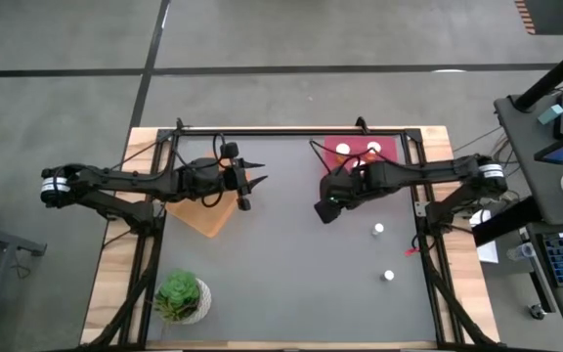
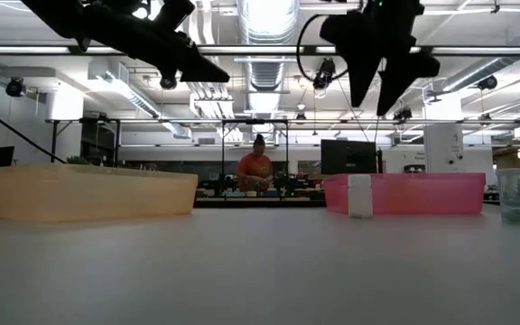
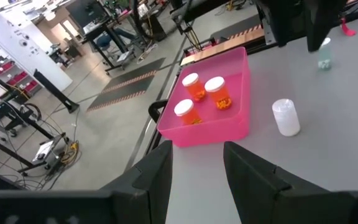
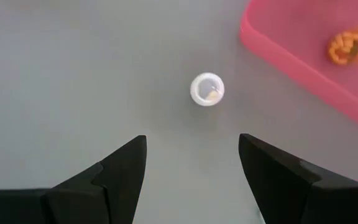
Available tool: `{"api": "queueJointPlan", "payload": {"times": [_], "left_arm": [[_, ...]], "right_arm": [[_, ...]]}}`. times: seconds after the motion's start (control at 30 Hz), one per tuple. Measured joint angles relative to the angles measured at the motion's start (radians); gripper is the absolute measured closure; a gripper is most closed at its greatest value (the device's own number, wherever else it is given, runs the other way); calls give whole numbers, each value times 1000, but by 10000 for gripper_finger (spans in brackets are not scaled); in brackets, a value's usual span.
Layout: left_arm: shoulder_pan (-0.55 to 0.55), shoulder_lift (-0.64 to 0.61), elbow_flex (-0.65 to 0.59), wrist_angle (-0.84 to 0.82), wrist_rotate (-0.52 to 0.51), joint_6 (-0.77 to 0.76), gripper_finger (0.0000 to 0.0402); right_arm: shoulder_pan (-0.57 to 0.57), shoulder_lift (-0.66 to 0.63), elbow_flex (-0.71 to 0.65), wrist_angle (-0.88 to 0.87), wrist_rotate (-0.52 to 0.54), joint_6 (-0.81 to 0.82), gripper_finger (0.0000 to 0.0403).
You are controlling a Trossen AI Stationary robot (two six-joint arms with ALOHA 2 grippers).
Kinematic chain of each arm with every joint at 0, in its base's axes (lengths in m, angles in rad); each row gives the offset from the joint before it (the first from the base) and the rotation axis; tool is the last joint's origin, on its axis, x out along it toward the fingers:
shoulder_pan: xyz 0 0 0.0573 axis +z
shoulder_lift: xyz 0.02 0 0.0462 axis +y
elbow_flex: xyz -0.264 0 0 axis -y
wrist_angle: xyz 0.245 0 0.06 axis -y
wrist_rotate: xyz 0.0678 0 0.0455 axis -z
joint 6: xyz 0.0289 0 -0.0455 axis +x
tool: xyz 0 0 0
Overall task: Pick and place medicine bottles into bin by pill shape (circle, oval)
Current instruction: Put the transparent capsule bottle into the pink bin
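Scanning from the left of the high view, a potted plant (image 1: 181, 296) sits near the front corner of the desk (image 1: 281, 274), and the left arm reaches over the orange bin (image 1: 206, 209). Its left end effector (image 1: 248, 185) hangs in the air just past that bin, fingers parted a moderate way and holding nothing.

Toward the middle, the right end effector (image 4: 191, 163) hovers high above the desk with its fingers spread wide and empty. In its wrist view a small open white bottle (image 4: 207, 89) stands upright on the bare desk just beside the pink bin (image 4: 303, 53), apart from the fingers and ahead of them. This looks like the approach before a pick.

Farther right, the pink bin (image 3: 229, 93) holds three orange bottles (image 3: 205, 94). Two more bottles (image 1: 378, 230) stand well apart on the open desk.

The risks, as I judge them: the bottle sits ahead of the fingers, so a straight descent could clip its rim and tip it over. It is light and round, so once knocked it would likely roll. Its closeness to the pink wall also leaves one finger little room, and a bump could shift the bin.
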Motion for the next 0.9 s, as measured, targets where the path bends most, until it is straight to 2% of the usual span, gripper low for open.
{"api": "queueJointPlan", "payload": {"times": [0.37,0.9], "left_arm": [[0,0,-6,0,0,0,273],[0,0,-9,0,-1,5,273]], "right_arm": [[-15,100,-25,13,1,34,156],[-80,259,-27,91,5,-77,156]]}}
